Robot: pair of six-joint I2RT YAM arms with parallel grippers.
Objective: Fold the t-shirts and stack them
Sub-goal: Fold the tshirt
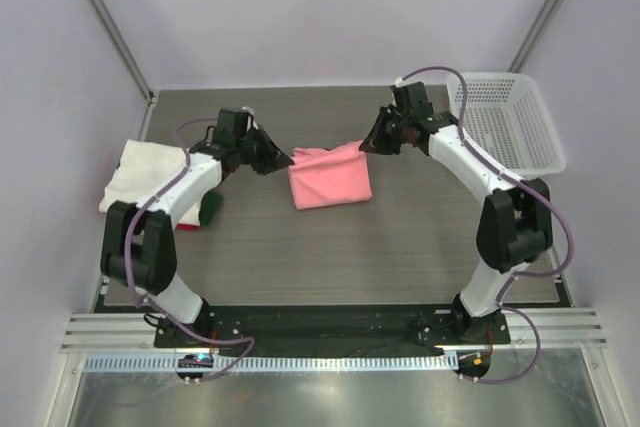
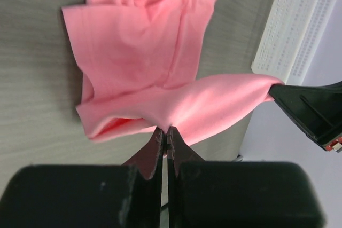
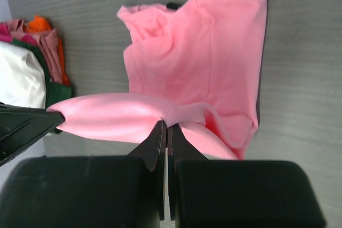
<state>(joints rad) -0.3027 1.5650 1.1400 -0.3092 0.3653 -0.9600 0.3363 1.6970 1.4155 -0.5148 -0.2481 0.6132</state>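
- Left jaws clamp one near corner of the pink tee (image 1: 330, 179); right jaws clamp the other.
- The tee's near edge stretches between them, while the rest lies mid-surface (image 1: 400, 237).
- White tee (image 1: 140, 172) lies at the left edge.

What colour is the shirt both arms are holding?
The t-shirt is plain salmon pink, clearest in the left wrist view.
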